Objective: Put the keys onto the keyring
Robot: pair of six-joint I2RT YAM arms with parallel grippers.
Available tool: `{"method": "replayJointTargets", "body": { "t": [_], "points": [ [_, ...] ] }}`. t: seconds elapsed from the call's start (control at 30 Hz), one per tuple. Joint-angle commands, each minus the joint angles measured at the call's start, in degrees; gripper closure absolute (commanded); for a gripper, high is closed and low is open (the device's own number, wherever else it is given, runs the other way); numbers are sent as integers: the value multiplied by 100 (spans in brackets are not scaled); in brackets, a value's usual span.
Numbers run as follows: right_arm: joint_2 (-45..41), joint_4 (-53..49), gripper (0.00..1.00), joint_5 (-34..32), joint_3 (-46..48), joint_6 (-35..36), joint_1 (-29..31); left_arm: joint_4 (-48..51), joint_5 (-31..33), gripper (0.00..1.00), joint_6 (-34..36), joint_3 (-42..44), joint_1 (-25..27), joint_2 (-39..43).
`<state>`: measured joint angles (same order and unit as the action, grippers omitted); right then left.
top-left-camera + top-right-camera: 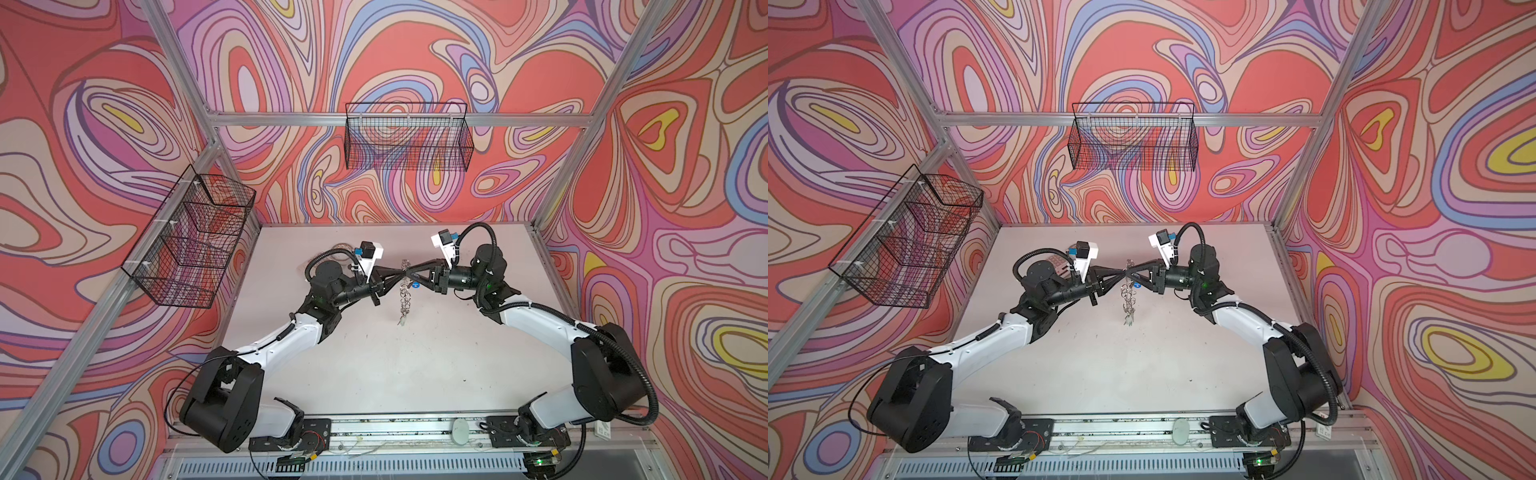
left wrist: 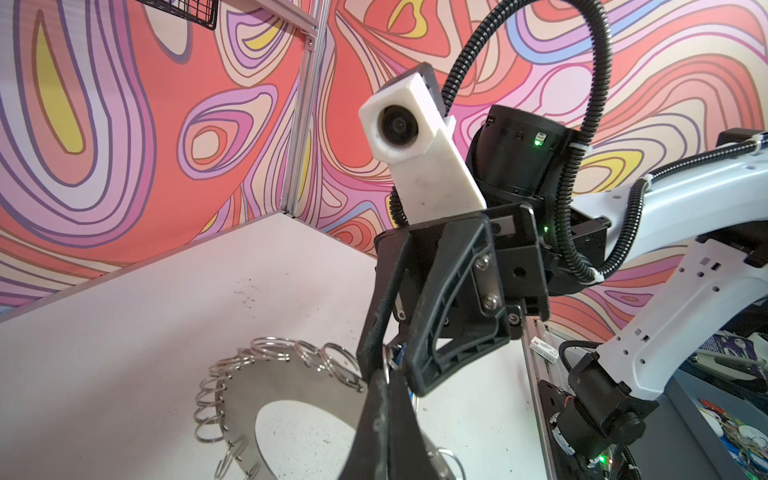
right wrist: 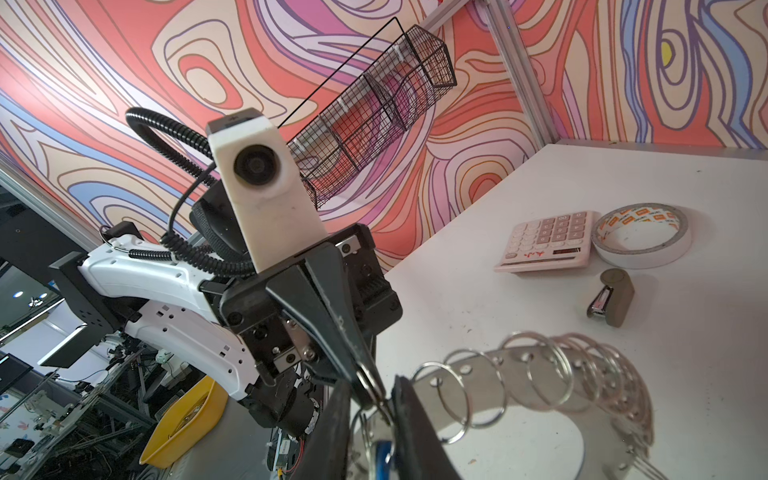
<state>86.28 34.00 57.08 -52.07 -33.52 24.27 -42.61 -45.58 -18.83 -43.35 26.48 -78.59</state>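
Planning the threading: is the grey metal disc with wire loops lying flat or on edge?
Up on edge: in both top views the grey looped metal disc shows only as a thin strip.

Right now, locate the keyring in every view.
In a top view: keyring edge-on, at the middle of the table.
In a top view: same spot, edge-on.
Left wrist: low centre of the picture, flat face showing.
Right wrist: lower right of the picture, loops fanned along its rim.
Shared landmark: the white table.
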Motion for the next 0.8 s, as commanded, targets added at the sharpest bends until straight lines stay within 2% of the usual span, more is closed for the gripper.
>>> {"method": "replayJointTargets", "body": {
  "t": [0.0, 0.23, 0.53, 0.77],
  "points": [
    [12, -43, 82, 93, 113, 65, 60, -191, 126, 100, 151, 21, 39, 245],
    [25, -93, 99, 93, 156, 73, 65, -139, 211, 100, 178, 67, 36, 326],
    [65, -349, 100, -35, 25, 272, 68, 67, 84, 100, 125, 134, 40, 386],
    [-144, -850, 100, -539, -7, 1113, 66, 815, -72, 97, 352, 148, 4, 650]
  ]
}}
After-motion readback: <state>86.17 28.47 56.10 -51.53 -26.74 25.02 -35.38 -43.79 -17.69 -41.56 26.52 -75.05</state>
